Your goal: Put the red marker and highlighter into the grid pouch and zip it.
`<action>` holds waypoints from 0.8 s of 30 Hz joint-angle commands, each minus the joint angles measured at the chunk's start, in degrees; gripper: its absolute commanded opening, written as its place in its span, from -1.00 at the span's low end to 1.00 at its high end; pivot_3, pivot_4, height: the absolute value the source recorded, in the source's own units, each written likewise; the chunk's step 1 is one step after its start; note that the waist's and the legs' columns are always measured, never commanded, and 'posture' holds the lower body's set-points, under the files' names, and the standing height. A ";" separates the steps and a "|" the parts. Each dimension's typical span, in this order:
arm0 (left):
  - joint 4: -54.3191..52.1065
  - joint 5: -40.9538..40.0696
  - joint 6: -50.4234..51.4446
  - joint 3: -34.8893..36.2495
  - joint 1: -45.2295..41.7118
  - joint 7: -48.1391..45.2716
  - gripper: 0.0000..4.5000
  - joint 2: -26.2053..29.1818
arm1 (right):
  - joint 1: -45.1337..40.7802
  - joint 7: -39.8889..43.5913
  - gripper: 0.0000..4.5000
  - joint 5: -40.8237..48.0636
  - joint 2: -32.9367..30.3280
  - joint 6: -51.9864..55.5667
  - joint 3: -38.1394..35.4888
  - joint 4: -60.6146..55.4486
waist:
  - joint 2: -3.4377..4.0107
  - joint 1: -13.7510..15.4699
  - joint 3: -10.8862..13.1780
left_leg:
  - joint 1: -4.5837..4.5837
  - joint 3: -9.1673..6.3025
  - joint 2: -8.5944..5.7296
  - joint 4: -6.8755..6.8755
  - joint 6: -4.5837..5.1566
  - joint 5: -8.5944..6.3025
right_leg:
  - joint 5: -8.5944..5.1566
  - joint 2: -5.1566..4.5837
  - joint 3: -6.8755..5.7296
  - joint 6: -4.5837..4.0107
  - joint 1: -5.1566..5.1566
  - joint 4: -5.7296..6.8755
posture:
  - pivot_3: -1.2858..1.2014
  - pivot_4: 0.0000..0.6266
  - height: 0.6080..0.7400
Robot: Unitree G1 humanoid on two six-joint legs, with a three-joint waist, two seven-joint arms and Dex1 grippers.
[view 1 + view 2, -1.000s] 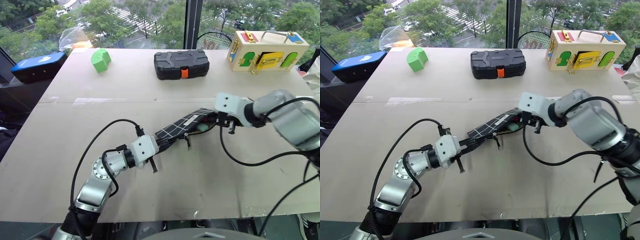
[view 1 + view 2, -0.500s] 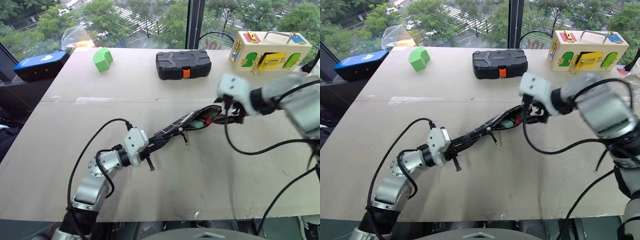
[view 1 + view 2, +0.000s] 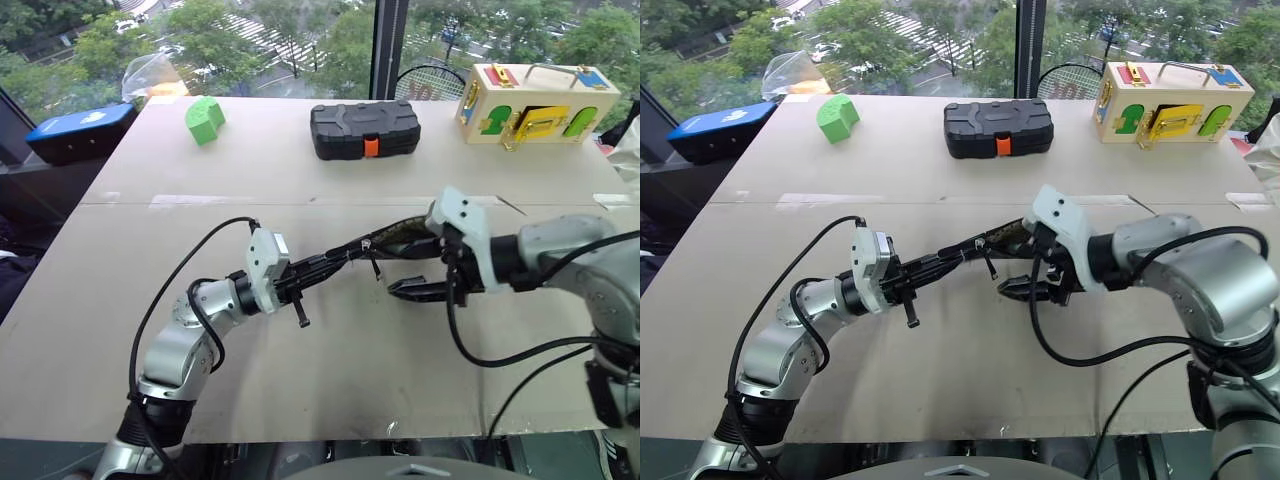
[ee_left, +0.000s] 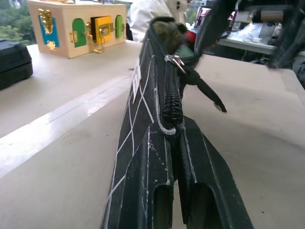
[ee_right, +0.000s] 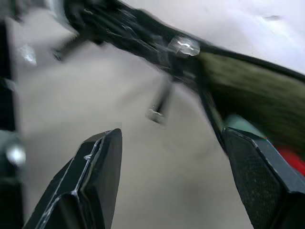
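Grid pouch point(image 3: 385, 240) is off the table point(image 3: 330, 370), held edge-up between your two arms. Your left gripper point(image 3: 315, 272) is pinched tight on its closed end. Your right gripper point(image 3: 415, 290) has its fingers spread, empty, just below the pouch's open end. Zipper pull point(image 4: 175, 60) sits partway along; red marker point(image 4: 190, 36) cap and highlighter point(image 5: 243, 125) show inside the mouth.
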 commanded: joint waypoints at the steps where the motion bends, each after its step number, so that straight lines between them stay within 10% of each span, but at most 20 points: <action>1: -2.93 1.98 -1.43 -0.24 -0.99 -0.01 -1.00 0.37 | 2.78 -6.95 0.50 2.52 5.66 2.34 -3.10 -2.10 | 0.00 0.16 0.00 | -0.02 -0.01 -0.03 0.00 0.00 0.00 | 0.00 0.00 -0.01 0.00 0.00 -0.01 | 0.03 -0.52 1.00; 9: -4.62 6.19 -1.46 -1.75 -0.77 2.15 -1.00 -0.30 | 2.74 -20.83 0.50 5.38 17.10 2.34 -7.40 0.68 | 0.00 0.11 0.00 | 0.00 -0.01 -0.16 0.01 0.01 0.00 | 0.00 0.02 0.06 0.01 0.00 0.04 | 0.03 -0.52 1.00; 24: -5.42 4.12 2.43 -0.52 -1.69 3.98 -1.00 -1.20 | 7.25 -33.06 0.50 32.50 5.78 2.34 -11.24 -1.58 | -0.01 -0.40 0.00 | 0.01 -0.05 -0.15 -0.07 0.10 -0.05 | -0.01 0.04 0.11 0.01 0.00 0.02 | 0.03 -0.52 1.00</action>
